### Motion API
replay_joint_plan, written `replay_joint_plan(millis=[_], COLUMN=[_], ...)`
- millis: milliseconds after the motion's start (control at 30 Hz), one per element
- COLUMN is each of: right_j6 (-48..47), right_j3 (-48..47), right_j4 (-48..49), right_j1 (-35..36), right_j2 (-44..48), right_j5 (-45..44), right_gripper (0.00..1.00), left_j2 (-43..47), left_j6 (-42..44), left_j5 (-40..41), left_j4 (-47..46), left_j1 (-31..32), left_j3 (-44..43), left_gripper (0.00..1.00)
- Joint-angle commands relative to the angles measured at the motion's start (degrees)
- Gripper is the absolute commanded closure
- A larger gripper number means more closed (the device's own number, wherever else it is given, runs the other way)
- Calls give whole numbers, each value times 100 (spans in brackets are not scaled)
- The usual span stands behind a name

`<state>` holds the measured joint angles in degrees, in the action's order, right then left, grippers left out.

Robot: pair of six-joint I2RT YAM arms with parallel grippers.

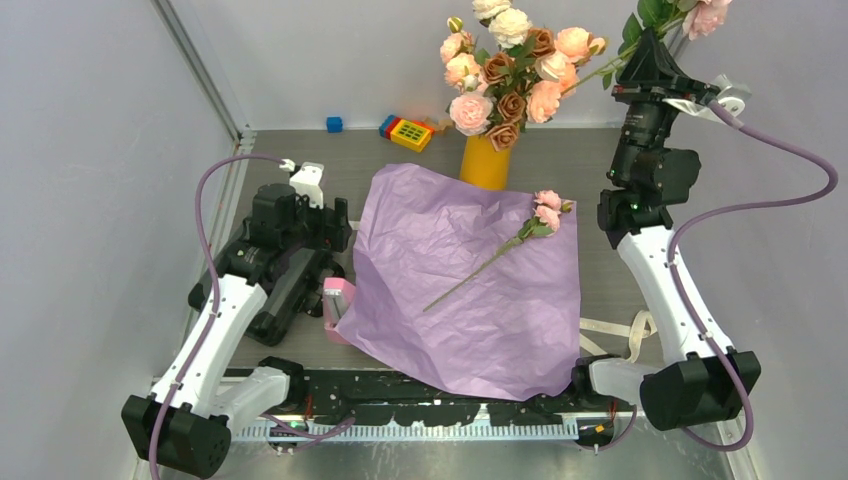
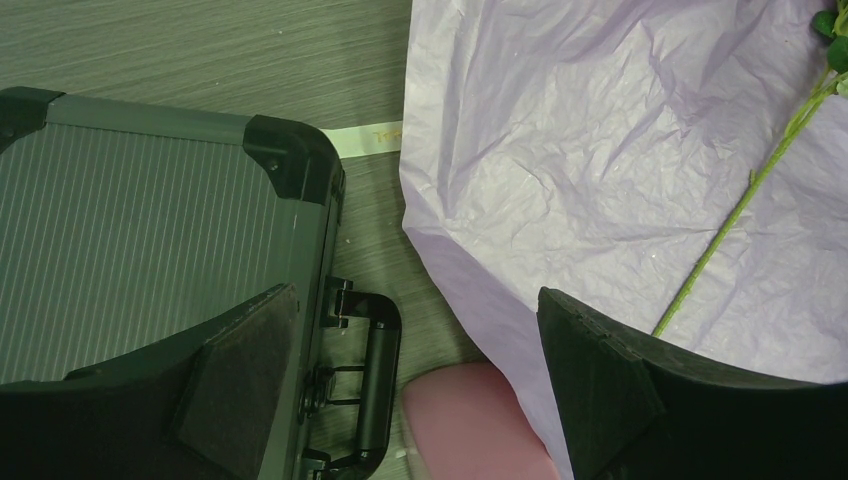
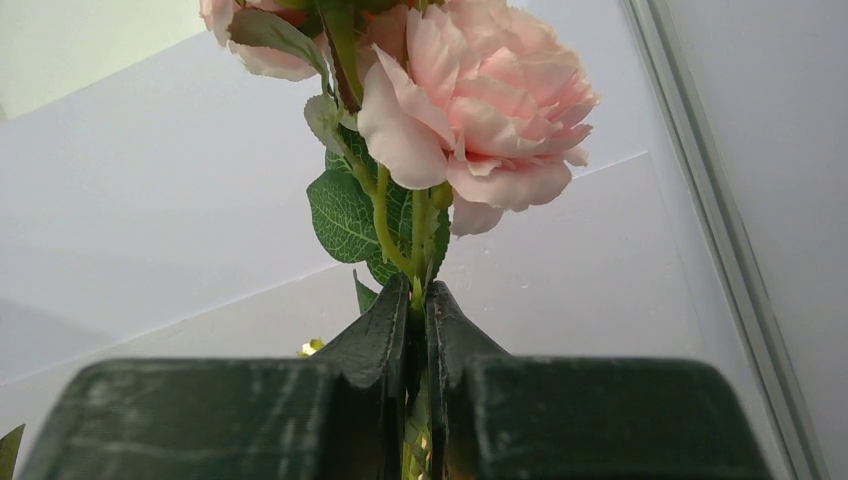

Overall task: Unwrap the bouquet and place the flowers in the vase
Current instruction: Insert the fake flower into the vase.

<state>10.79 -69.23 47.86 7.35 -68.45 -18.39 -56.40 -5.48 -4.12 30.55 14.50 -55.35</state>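
The right gripper (image 3: pixel 418 300) is high up at the far right. It is pinched tight on the green stem of a flower (image 3: pixel 480 110). The big pale pink rose sits just above the fingertips, with dark green leaves under it. From the top view, this stem slants, with the rose up and to the right.

A second flower (image 1: pixel 500 255) lies on the paper (image 1: pixel 470 290). Its long thin stem runs slantwise. The small pink heads point to the far right and the bare end points to the near left.

The paper is lilac, crinkled and spread out flat in the middle of the table (image 1: pixel 300 150). The yellow-orange vase (image 1: pixel 486 163) stands upright just behind the paper. It holds a bunch (image 1: pixel 505 70) of pink, peach, cream and brown roses.

The left gripper (image 2: pixel 412 310) is low on the left with its fingers wide apart, holding nothing. It sits between a black case (image 2: pixel 150 220) and the paper's edge.
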Motion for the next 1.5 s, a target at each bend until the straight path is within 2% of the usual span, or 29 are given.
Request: replay_joint_plan(millis=[0,167,467,1100,1467], right_j6=[-127,-373,-1465,-1429,-1702], right_j3=[-324,-415,-675,-896,-1549], right_j4=[166,8,-668,-1124,-1664], right_j1=[118,258,722,828,855], right_j2=[-70,-176,-368,-835,-1011], right_j5=[164,392,693,967,1274], right_gripper=[100,100,100,100,100], left_j2=[84,76,91,105,137], left_j6=[47,38,20,20,20], left_j5=[-54,-101,-141,-164,-155], left_j4=[-198,-207,-224,-218,-216], left_j1=[-26,-26,-26,-26,-26], left_j3=[16,20,22,18,16], left_gripper=[8,8,8,8,8])
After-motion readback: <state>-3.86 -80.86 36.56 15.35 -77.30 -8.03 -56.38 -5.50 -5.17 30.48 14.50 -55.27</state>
